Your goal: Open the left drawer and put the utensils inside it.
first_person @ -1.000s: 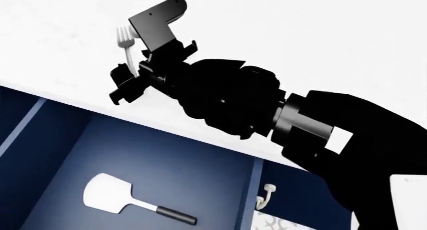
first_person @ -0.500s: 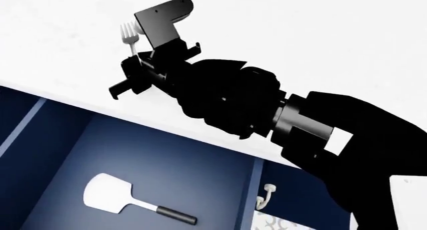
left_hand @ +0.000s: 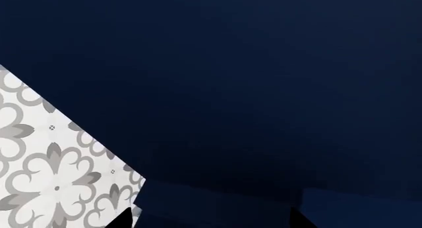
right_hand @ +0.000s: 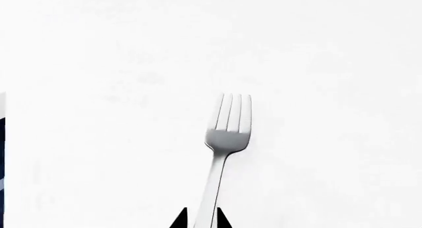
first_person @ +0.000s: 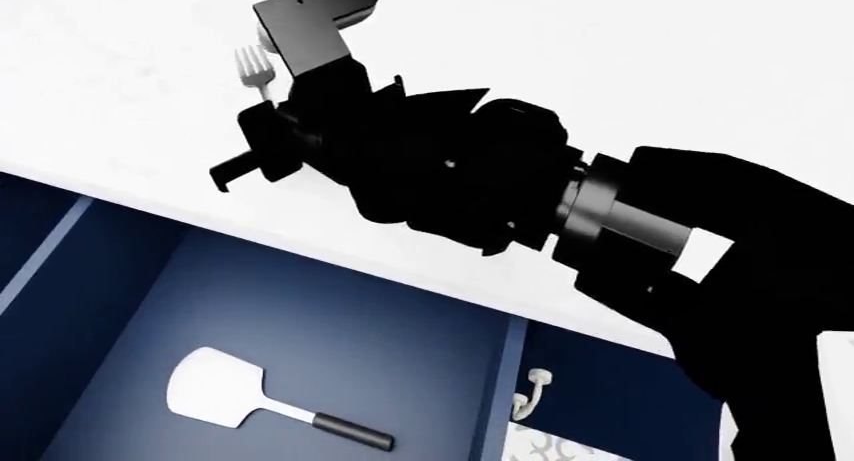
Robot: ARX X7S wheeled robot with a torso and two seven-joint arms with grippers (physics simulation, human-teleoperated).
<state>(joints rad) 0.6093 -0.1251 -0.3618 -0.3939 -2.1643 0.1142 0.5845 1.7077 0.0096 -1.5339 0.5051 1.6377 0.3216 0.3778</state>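
The left drawer (first_person: 374, 321) stands open, its navy inside showing below the white countertop. The spatula (first_person: 220, 391) lies flat in it, pale blade to the left and dark handle to the right. Over the counter, my right gripper (first_person: 278, 109) is shut on the handle of the small grey fork (first_person: 250, 69), whose tines point up and away. In the right wrist view the fork (right_hand: 228, 129) runs out from between the two closed tips of the right gripper (right_hand: 201, 220). My left gripper (left_hand: 209, 220) shows only two dark tips far apart, open and empty, facing a navy surface.
A white handle (first_person: 534, 391) sits on the navy front just right of the open drawer. The white countertop (first_person: 641, 51) fills the upper head view. Grey flower-patterned floor tile (left_hand: 46, 178) shows beside the navy cabinet in the left wrist view.
The right arm has turned and lifted a little, carrying the fork slightly higher over the counter. The spatula and drawer have not moved.
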